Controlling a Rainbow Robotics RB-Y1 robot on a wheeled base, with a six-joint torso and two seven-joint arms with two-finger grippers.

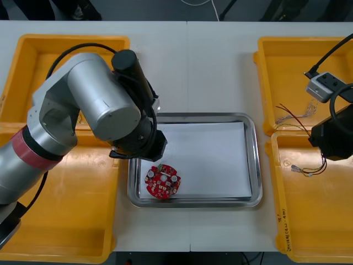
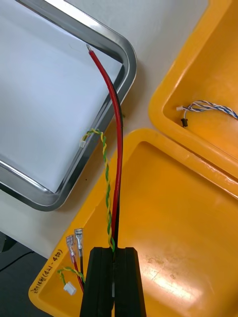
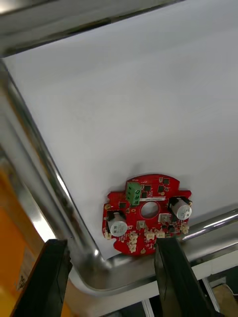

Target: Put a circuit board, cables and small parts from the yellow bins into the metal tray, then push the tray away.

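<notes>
Now, left claw (image 3: 110, 245) spread above board (image 1: 162, 181) by tray rim (image 1: 193, 116), right claw (image 2: 115, 253) pinching cables (image 2: 119, 148).

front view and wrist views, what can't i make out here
- Front view: the right gripper, shut on the red and yellow cables, is hidden under its own wrist.
- Front view: the left arm covers the left gripper, open over the circuit board, and much of the left bins.
- Right wrist view: the blue and white cable runs off the edge.
</notes>
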